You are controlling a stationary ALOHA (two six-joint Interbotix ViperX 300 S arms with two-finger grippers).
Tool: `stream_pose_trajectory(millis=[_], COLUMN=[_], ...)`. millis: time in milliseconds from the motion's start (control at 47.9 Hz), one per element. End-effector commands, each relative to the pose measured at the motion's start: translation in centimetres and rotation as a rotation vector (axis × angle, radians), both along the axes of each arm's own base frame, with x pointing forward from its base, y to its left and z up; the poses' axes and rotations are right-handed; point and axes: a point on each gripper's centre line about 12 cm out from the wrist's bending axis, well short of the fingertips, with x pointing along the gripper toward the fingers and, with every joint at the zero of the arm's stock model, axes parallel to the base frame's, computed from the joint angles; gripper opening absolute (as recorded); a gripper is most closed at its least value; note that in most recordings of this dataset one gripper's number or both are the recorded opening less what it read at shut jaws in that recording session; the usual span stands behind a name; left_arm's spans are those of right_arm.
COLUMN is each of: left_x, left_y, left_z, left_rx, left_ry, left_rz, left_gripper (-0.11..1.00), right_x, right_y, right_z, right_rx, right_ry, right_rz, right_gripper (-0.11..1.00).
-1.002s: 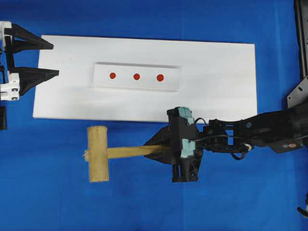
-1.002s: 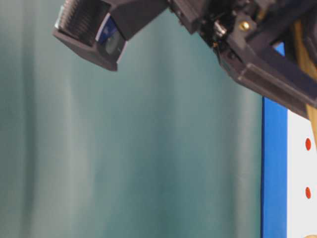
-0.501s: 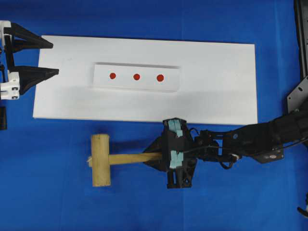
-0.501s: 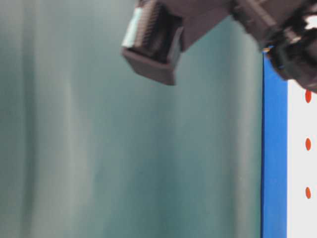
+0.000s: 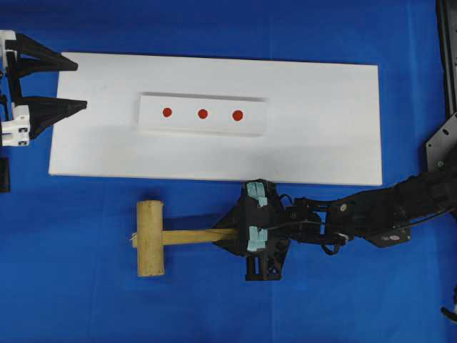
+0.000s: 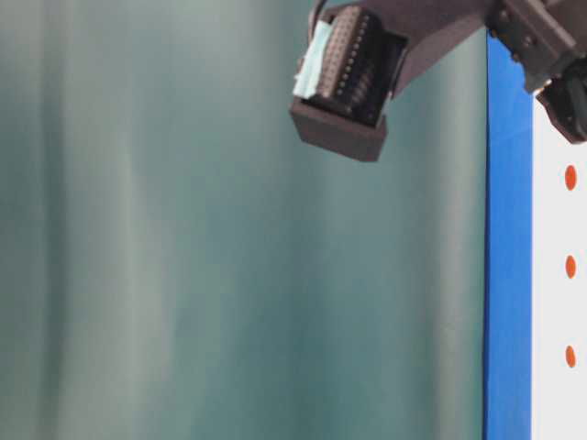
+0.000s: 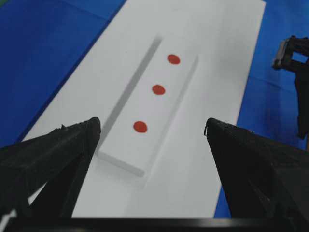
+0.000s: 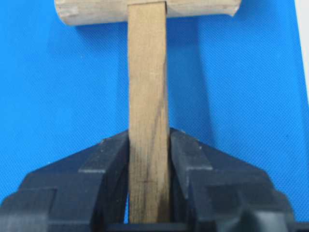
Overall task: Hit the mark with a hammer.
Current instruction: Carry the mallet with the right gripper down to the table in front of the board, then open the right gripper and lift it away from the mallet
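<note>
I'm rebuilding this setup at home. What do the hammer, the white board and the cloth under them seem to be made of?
The hammer: unfinished light wood, grain visible along the handle, clamped in the right gripper. The white board: smooth and matte, perhaps foam board or plastic; the look leaves it open. The blue cloth: a fine woven texture, probably fabric.

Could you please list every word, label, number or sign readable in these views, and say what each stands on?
No readable text: no words, numbers or brand marks appear in any view.
Only signs: three plain red dots in a row on the raised white strip on the white board.
The hammer and both grippers carry no lettering; the pale tape on the right arm's wrist is blank.
</note>
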Motion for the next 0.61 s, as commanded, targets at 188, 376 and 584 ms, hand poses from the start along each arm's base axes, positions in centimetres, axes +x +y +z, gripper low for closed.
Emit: stream_pose_trajectory(millis=[188,376,584], left_x=[0.2,0.1,0.1], left_y=[0.2,0.2,0.2], left_z=[0.3,0.3,0.4], left_rx=[0.002,0.001,0.003], left_ry=[-0.012,-0.014,-0.017], left_rz=[0.008,0.009,0.008], left_gripper=[0.90,0.89,0.89], right_x=[0.2,-0.1,-0.1], right_y=[0.4,0.5,0.4], right_z=[0.7,0.4,-1.0], right_rx=[0.003,0.006,-0.001], right_ry=[0.010,0.037,0.067], right_rz=[0.034,0.046,0.042], right_gripper=[0.08,0.08,0.09])
